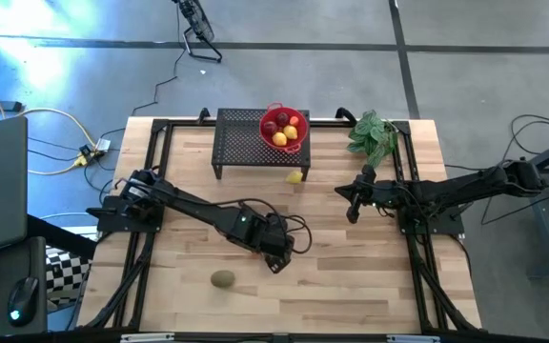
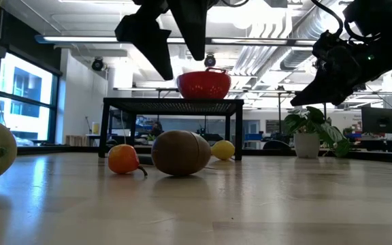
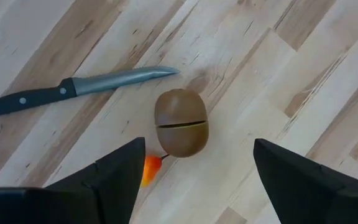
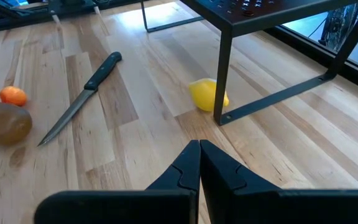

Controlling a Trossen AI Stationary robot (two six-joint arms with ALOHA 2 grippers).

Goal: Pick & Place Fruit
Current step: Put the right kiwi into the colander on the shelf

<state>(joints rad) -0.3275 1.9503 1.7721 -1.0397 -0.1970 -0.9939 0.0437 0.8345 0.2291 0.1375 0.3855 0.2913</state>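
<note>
- The red bowl (image 1: 284, 127) on the black rack (image 1: 241, 143) holds yellow and dark red fruit.
- A kiwi (image 3: 180, 122) lies on its side on the table (image 1: 351, 276), directly below my left gripper (image 3: 194, 171); its slit runs across its long axis. A tiny orange fruit (image 3: 149, 169) touches it and a knife (image 3: 73, 90) lies near.
- My left fingers (image 3: 114, 171) are spread wide, holding nothing.
- My right gripper (image 4: 199, 163) hovers pinched together, empty, near a lemon (image 4: 207, 94) beside the rack's leg.

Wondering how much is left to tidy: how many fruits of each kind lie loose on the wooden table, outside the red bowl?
Kiwis: 2 (lone kiwi, slit kiwi)
Lemon: 1
Tiny orange fruit: 1
Total: 4
</note>
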